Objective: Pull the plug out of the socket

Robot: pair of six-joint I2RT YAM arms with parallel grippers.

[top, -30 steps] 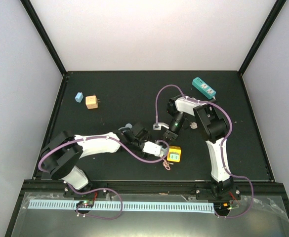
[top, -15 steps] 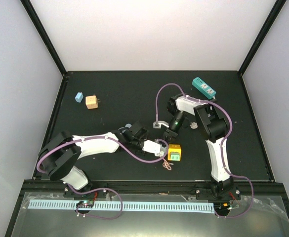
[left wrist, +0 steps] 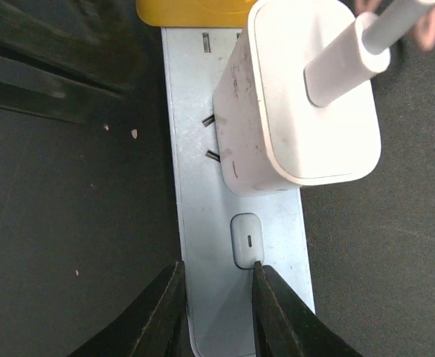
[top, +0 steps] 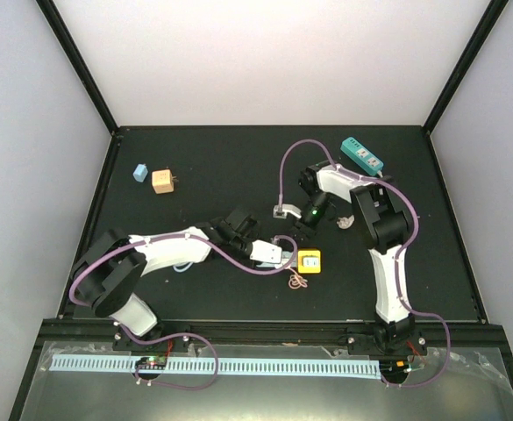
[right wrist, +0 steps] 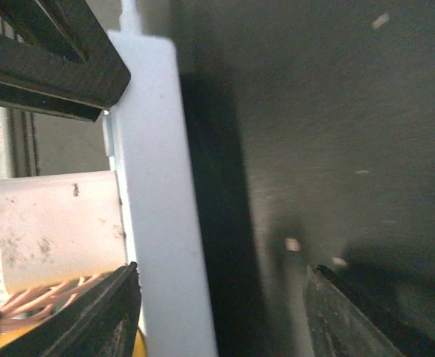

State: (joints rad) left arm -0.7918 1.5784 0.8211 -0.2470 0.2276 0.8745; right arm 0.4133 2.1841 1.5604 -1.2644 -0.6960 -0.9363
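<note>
Just beyond left tool (left wrist: pixel 217 271), tight on the socket strip (left wrist: pixel 236 208), the plug (left wrist: pixel 299 111); right tool (right wrist: pixel 221 271) wide.

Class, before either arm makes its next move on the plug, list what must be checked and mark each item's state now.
1. Left gripper clamped on the power strip: ok.
2. Plug lifted, prongs showing: ok.
3. Prongs fully clear of the strip: cannot tell.
4. Right gripper open: ok.
5. Right gripper gripping the plug: not ok, its jaws stand wide and hold nothing.
6. Cable free of snags: cannot tell.
</note>
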